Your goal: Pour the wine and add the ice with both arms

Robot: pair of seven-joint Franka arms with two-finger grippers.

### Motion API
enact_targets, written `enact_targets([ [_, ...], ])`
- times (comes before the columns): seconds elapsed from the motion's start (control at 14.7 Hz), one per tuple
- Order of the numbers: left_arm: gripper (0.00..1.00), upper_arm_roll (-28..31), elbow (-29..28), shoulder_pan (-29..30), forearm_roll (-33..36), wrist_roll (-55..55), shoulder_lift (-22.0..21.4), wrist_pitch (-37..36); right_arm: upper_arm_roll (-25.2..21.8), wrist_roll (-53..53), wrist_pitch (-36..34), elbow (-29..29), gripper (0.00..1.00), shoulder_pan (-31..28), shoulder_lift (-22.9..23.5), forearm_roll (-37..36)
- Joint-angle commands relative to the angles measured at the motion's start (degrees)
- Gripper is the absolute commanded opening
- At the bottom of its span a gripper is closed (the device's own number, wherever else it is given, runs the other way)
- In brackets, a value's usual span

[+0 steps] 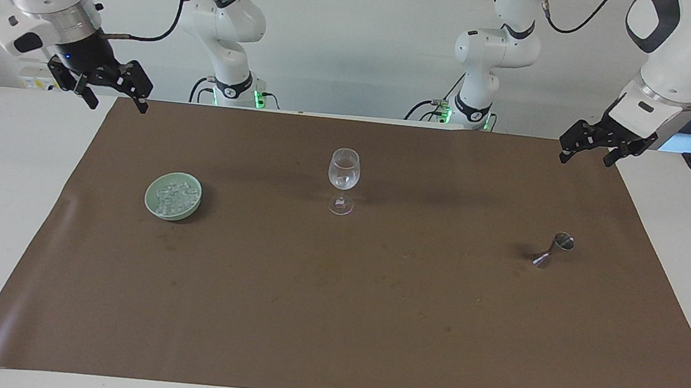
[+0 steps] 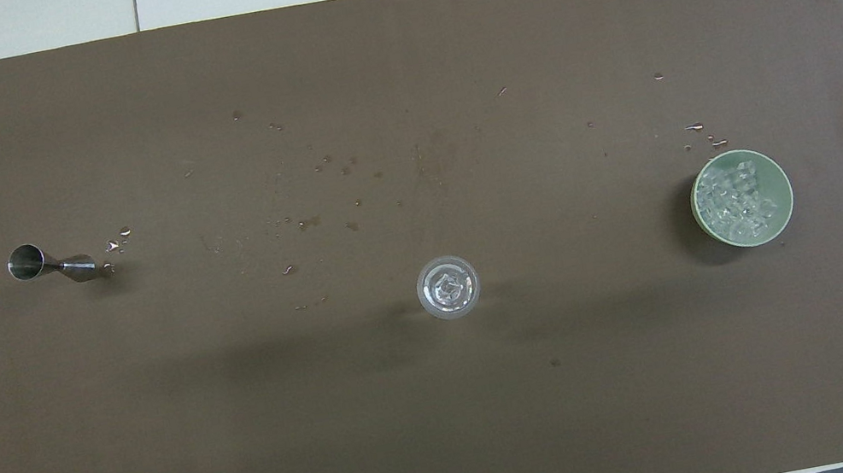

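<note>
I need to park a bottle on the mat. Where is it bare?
The widest bare stretch lies farther from the robots than the wine glass, green bowl and jigger. Bare gaps also separate glass from bowl and glass from jigger. Nowhere is crowded; small droplets dot the middle.

Green bowl (image 1: 173, 196), brown mat (image 1: 348, 296)

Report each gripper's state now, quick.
Left gripper: open, empty, raised over the brown mat's corner nearest its base.
Right gripper: open, empty, raised over the mat's edge at its own end.
</note>
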Motion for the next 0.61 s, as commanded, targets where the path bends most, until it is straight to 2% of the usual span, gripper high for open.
enact_targets([
  [0.0,1.0,-0.3,-0.6,0.11,1.27,0.19,-0.55,-0.16,-0.34,0.62,0.67,-1.99,1.0,0.31,-0.66,0.49],
  [0.55,1.0,-0.3,-0.6,0.11,1.27,0.19,-0.55,-0.16,-1.66,0.97,2.6,-1.74,1.0,0.39,-0.49,-0.04],
])
